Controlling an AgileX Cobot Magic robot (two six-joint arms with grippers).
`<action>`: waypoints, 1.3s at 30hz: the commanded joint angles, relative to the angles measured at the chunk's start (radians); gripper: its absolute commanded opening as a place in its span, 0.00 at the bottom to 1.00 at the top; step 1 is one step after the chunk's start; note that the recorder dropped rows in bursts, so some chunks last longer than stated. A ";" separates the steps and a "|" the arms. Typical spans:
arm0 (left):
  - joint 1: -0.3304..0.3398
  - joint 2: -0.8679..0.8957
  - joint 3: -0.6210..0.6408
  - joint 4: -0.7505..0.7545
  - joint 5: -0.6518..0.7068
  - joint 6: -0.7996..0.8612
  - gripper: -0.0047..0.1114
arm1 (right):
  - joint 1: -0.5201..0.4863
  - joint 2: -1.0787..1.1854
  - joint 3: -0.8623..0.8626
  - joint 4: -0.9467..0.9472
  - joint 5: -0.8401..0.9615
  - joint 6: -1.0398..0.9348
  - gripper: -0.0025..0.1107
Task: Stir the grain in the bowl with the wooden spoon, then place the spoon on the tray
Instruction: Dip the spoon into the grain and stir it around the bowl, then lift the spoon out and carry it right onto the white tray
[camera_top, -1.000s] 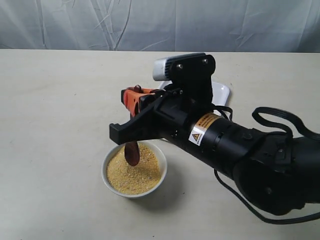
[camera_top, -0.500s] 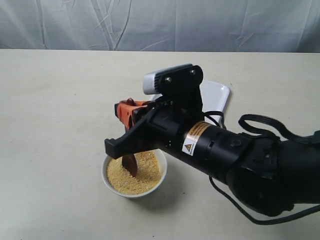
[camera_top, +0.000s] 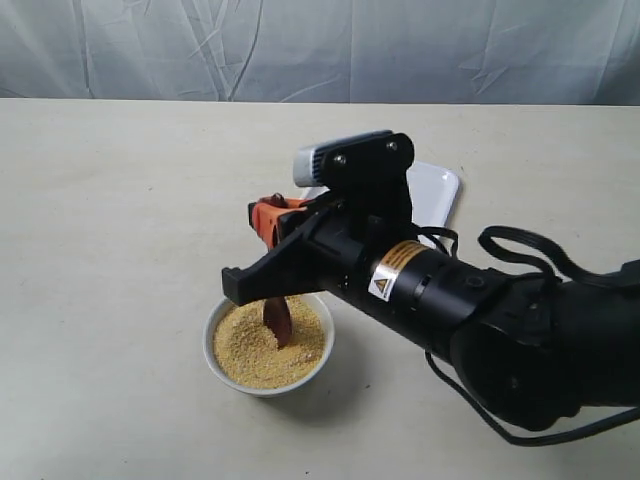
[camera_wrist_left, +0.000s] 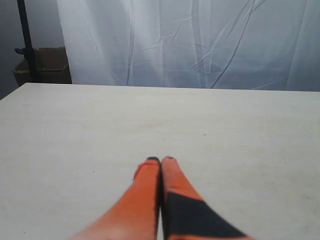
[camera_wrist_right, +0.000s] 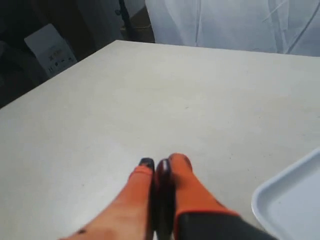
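Observation:
The small white bowl (camera_top: 213, 352) stands on the table near the front, filled with golden-yellow grain (camera_top: 245, 352). The dark reddish-brown wooden spoon (camera_top: 277, 318) hangs steeply with its scoop dipped into the grain. My right gripper (camera_top: 272, 214) is above the bowl, shut on the spoon's handle; in the right wrist view the dark handle (camera_wrist_right: 163, 187) shows pinched between the orange fingers of that gripper (camera_wrist_right: 161, 164). The white tray (camera_top: 438, 192) lies behind the arm, partly hidden, and its corner (camera_wrist_right: 295, 200) also shows. My left gripper (camera_wrist_left: 160, 160) is shut and holds nothing, over bare table.
The right arm's black body (camera_top: 470, 310) and its cable (camera_top: 540, 245) cover much of the right side of the table. A grey cloth backdrop (camera_top: 320, 50) hangs behind the far edge. Boxes (camera_wrist_left: 45, 65) stand off the table's corner.
The right gripper swung slightly left and dipped, then came back right, dragging the spoon's scoop through the grain from the bowl's left side toward its middle. The left gripper's earlier state is not shown.

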 joint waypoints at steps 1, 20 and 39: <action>-0.001 -0.005 0.003 -0.002 -0.007 0.002 0.04 | -0.003 -0.087 0.003 0.026 -0.014 -0.019 0.01; -0.001 -0.005 0.003 -0.002 -0.007 0.002 0.04 | -0.098 -0.176 -0.069 0.224 0.144 -0.028 0.01; -0.001 -0.005 0.003 -0.002 -0.005 0.002 0.04 | -0.679 0.010 -0.421 0.369 0.911 -0.124 0.01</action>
